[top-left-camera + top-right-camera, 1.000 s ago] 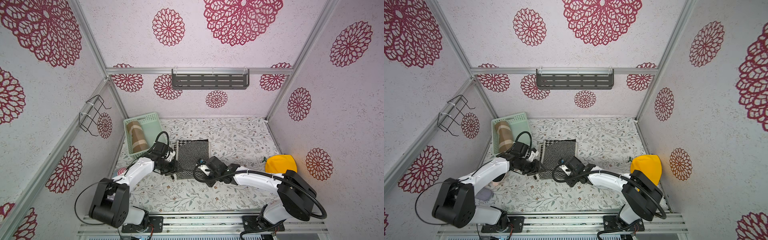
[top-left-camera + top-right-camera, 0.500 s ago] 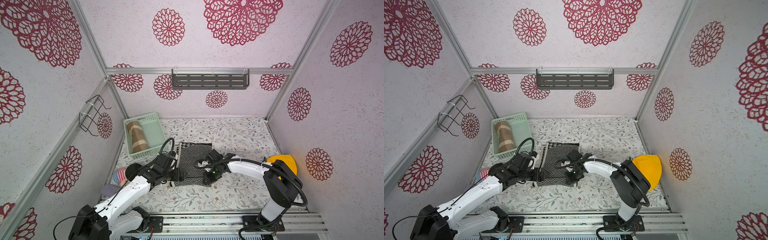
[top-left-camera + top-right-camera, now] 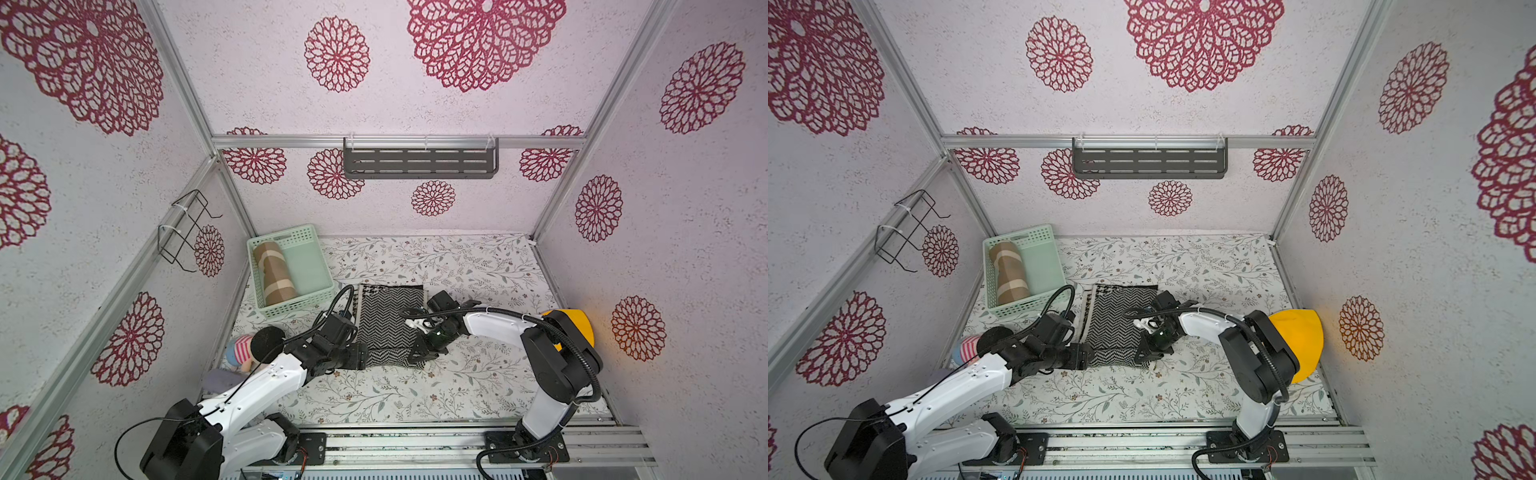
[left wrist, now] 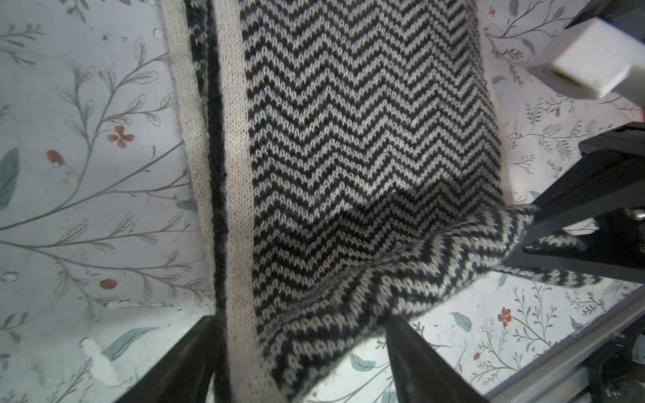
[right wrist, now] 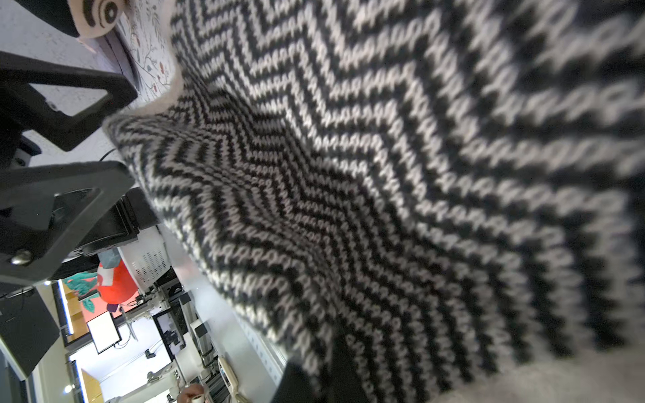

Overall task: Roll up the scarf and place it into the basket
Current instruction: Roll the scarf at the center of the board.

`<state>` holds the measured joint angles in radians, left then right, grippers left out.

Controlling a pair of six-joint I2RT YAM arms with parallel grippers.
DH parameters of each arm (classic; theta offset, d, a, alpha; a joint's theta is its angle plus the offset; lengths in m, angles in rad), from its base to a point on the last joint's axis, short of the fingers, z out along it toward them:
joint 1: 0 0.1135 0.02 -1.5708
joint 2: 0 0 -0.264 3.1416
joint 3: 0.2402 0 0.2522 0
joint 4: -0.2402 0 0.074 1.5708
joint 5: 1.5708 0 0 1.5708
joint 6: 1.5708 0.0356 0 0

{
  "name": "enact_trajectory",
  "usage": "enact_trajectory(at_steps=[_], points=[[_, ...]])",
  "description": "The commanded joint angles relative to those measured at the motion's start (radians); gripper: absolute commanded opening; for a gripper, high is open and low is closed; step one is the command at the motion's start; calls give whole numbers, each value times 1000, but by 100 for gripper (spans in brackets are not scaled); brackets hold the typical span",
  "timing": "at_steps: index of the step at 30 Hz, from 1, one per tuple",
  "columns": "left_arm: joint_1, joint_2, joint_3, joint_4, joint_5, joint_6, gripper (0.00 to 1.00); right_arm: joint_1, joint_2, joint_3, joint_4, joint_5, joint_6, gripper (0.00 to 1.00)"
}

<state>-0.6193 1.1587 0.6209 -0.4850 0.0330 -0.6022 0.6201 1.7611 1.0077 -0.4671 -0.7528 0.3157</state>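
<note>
Straddling the near left corner of the scarf, the left pincer stands spread, one finger on either side of the hem. The right pincer pinches the near right corner, raised slightly off the tabletop. The rest lies flat mid-tabletop. The basket sits at the far left corner, holding a brown roll.

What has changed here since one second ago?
The left gripper spread its fingers and moved to the near edge of the scarf. The right gripper, shut on the near corner, pulled it slightly toward the robot. The basket and the brown roll inside stayed put.
</note>
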Motion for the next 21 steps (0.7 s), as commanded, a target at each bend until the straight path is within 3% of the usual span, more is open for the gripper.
enact_trajectory(at_steps=[1, 4, 11, 18, 21], points=[[-3, 15, -4, 20, -23, -26, 82, -21, 16, 26, 5, -59, -1, 0], [-3, 8, -8, 14, -23, -44, 98, -35, 37, 32, -8, -66, -12, 0], [0, -68, -43, 29, -20, -63, 99, -60, 64, 35, 0, -87, -10, 0], [19, -4, -56, 101, -19, -76, 81, -68, 92, 57, 1, -111, -13, 0], [29, 59, -37, 109, -46, -84, 64, -68, 94, 58, 1, -112, -13, 0]])
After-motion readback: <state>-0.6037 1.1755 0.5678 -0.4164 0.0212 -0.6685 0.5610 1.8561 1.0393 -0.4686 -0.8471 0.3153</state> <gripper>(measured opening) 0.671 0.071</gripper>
